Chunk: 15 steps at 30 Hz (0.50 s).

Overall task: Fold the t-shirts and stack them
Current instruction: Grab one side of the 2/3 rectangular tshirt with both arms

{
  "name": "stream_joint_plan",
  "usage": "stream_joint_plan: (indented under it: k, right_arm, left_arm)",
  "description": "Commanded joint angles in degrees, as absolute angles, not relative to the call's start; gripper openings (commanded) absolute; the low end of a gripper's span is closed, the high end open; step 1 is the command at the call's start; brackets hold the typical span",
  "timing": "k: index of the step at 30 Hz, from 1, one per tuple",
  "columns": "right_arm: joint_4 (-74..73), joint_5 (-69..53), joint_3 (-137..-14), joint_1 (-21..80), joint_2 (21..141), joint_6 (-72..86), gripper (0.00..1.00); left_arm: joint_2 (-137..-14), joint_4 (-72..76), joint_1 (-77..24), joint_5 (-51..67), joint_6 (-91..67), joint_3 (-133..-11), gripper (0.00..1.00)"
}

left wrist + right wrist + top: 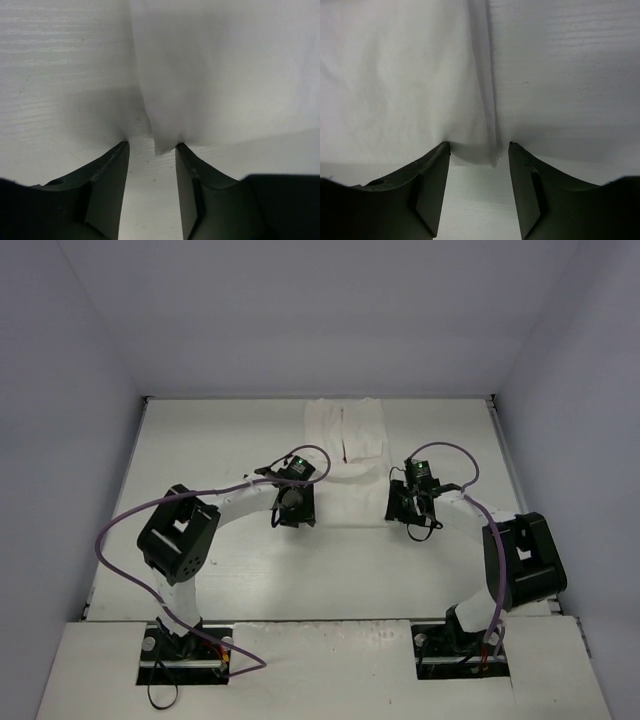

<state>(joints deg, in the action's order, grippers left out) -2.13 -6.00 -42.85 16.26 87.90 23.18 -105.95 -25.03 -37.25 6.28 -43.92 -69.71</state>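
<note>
The white t-shirt (pixel 347 455) lies as a narrow folded strip in the middle of the table, from the back wall toward me, with a red line of print showing near its centre. My left gripper (pixel 293 510) is open at the shirt's near left corner; the corner (pixel 162 142) hangs between the fingertips (pixel 122 150). My right gripper (pixel 411 512) is open at the near right corner; the shirt's right edge (pixel 490 145) sits between its fingertips (pixel 515 150). Neither gripper holds cloth.
The white table (pixel 200 460) is boxed in by grey walls at left, right and back. Purple cables loop over both arms. The arm bases stand on a raised ledge (pixel 320 660) at the near edge.
</note>
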Motion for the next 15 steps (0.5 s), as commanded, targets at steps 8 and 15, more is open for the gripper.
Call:
stream_joint_plan:
  k: [8, 15]
  right_arm:
    - [-2.77, -4.5, -37.4, 18.13, 88.3, 26.61, 0.17]
    - [-4.42, -3.96, -37.02, 20.55, 84.42, 28.45, 0.0]
  left_arm:
    - [-107.42, -23.36, -36.39, 6.86, -43.35, -68.97, 0.01]
    - [-100.88, -25.65, -36.14, 6.43, -39.18, -65.57, 0.0]
